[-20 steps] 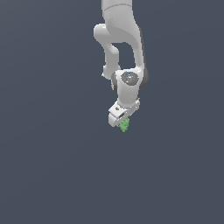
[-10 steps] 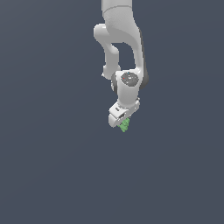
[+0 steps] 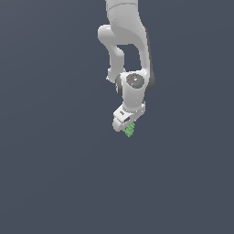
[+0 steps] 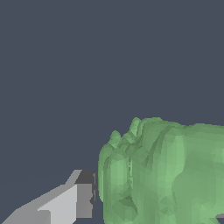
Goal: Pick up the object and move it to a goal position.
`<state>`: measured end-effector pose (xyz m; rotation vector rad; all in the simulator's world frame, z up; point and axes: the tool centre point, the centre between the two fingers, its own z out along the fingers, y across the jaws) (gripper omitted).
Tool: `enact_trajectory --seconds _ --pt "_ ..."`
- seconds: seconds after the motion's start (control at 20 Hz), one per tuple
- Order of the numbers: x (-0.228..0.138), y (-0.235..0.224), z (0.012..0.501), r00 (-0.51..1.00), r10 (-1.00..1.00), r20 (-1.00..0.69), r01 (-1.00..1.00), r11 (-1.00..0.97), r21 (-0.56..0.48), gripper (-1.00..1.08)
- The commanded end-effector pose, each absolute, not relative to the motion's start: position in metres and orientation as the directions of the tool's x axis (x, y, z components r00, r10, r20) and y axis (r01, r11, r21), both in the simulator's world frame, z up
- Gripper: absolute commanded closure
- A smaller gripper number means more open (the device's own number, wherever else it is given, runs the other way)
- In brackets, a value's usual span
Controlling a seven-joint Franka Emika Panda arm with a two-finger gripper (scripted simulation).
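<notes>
- White arm (image 3: 125, 41) reaching down from the top of the exterior view, wrist tilted, gripper (image 3: 127, 129) at its lowest end.
- Small bright green bumpy piece (image 3: 130, 130) sitting at the tip of the gripper, just under the white gripper head (image 3: 122, 119), partly covered by it.
- Plain dark grey background (image 3: 50, 173) all around; no visible contact between piece and any surface.
- In the wrist view, green piece (image 4: 164, 173) filling much of the frame, lumpy and faceted, cut off by the frame edge.
- One finger (image 4: 65, 201) visible there, dark pad (image 4: 87, 179) close against the side of the piece; other finger out of sight.
- Clamped on the green piece, judging by its place at the fingertips.
</notes>
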<state>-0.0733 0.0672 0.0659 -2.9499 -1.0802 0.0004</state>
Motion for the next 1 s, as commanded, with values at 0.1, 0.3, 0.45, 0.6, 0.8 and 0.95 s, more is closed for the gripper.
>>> enact_trajectory --seconds 0.1,0.3,0.45,0.6,0.8,0.95 --pt "-0.077 0.062 0.081 0.764 0.646 0.0 0.646 -0.764 0.001 1.08" --pt "-0.082 0.055 0.103 0.764 0.646 0.0 0.646 -0.764 0.001 1.08" --pt "-0.087 0.048 0.124 0.764 0.646 0.0 0.646 -0.764 0.001 1.08" --pt "-0.094 0.04 0.149 0.763 0.646 0.0 0.646 -0.763 0.0 1.08" --pt "-0.103 0.028 0.186 0.763 0.646 0.001 0.646 -0.763 -0.001 1.08" --pt "-0.109 0.019 0.216 0.763 0.646 0.002 0.646 -0.763 -0.001 1.08"
